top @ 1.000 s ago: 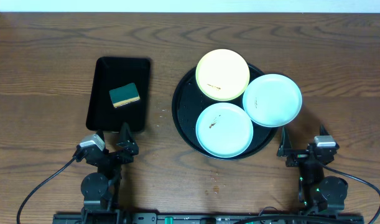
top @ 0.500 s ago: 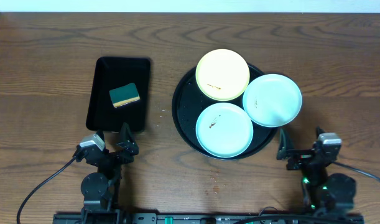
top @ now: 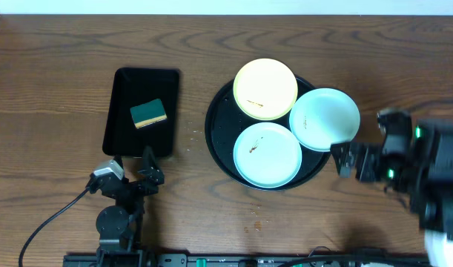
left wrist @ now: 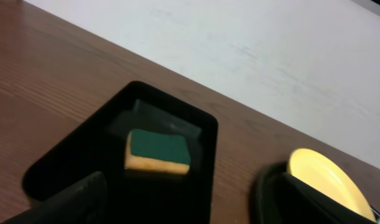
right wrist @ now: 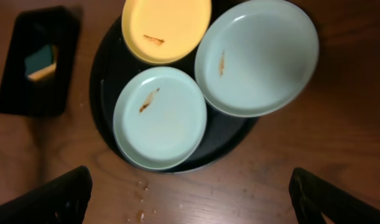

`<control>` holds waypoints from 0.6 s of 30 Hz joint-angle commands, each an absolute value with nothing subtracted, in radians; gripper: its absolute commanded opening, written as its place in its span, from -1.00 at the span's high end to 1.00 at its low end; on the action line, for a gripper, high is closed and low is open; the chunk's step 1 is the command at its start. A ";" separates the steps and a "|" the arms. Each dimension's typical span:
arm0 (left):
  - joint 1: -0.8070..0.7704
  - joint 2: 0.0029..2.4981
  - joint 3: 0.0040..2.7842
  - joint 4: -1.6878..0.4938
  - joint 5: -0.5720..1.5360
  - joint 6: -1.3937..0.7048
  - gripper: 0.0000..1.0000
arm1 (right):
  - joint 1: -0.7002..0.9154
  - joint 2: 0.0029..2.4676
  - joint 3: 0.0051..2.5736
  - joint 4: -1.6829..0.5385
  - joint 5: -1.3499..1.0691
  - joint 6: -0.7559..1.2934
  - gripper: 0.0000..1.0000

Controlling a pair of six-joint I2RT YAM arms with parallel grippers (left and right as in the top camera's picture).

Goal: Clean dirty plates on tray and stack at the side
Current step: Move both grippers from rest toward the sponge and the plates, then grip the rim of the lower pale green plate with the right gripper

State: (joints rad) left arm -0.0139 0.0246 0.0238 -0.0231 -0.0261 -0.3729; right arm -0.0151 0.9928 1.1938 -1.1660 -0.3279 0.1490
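Three plates lay on the one round tray [top: 217, 137]: a yellow plate [top: 265, 88] at the back, a right mint plate [top: 325, 119] overhanging the rim, and a front mint plate [top: 268, 154], each with a brown smear. One sponge [top: 148, 113] sat in the one rectangular tray [top: 122, 133]. The left gripper [top: 133, 158] and right gripper [right wrist: 190, 186] both stood wide open and empty. Since a second earlier, the right arm had lifted toward the round tray. Plates and left arm were unchanged.

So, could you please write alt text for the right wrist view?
Seen from above, a round black tray holds a pale yellow plate, a lower mint-white plate and a right mint-white plate overhanging its rim, all smeared brown. A sponge lies in a rectangular black tray, upper left.
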 commanded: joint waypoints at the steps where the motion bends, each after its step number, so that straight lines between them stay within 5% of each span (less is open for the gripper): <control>1: -0.014 0.025 0.014 -0.023 -0.038 -0.376 -0.72 | -0.023 1.104 1.298 -1.232 -0.404 0.118 -0.98; 5: -0.014 0.047 0.106 -0.105 0.046 -0.376 -0.72 | -0.023 1.186 1.329 -1.277 -0.512 0.105 -0.99; 8: -0.014 0.128 0.257 -0.221 0.045 -0.348 -0.72 | -0.023 1.225 1.329 -1.277 -0.493 0.125 -0.31; 12: -0.014 0.350 0.550 -0.378 0.046 -0.265 -0.72 | 0.004 1.250 1.328 -1.299 -0.361 0.221 0.31; 18: -0.014 0.816 1.122 -0.843 0.046 -0.133 -0.72 | 0.096 1.251 1.304 -1.306 -0.249 0.290 0.20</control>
